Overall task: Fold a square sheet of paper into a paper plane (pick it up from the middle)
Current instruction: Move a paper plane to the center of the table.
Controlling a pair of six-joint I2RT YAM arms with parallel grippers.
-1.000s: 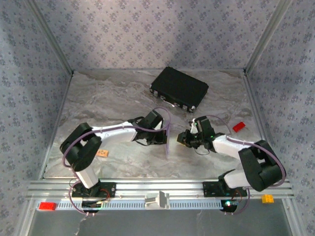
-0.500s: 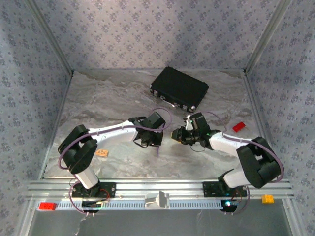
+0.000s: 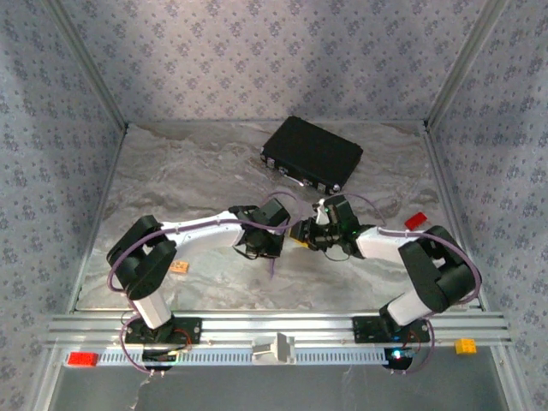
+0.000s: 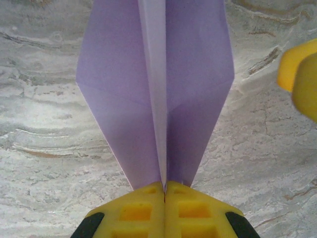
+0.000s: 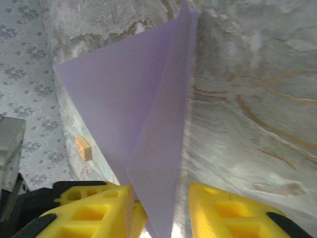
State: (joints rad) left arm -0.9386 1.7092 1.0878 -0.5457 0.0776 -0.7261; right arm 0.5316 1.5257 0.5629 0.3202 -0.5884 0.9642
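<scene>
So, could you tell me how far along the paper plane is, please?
Done: the paper plane shows a centre crease and angled wings. In hand: the left claw pinches its end; the right claw stands open astride it. Remaining: probably final creasing and setting down.

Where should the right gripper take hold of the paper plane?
Probably the centre fold of the paper plane, beyond where the left gripper pinches it, coming from the robot's right with the right gripper open astride it: layers meet there in a stiff ridge, while the wings would bend.

lilac paper plane point(image 4: 198, 89), long centre crease, wings spread
</scene>
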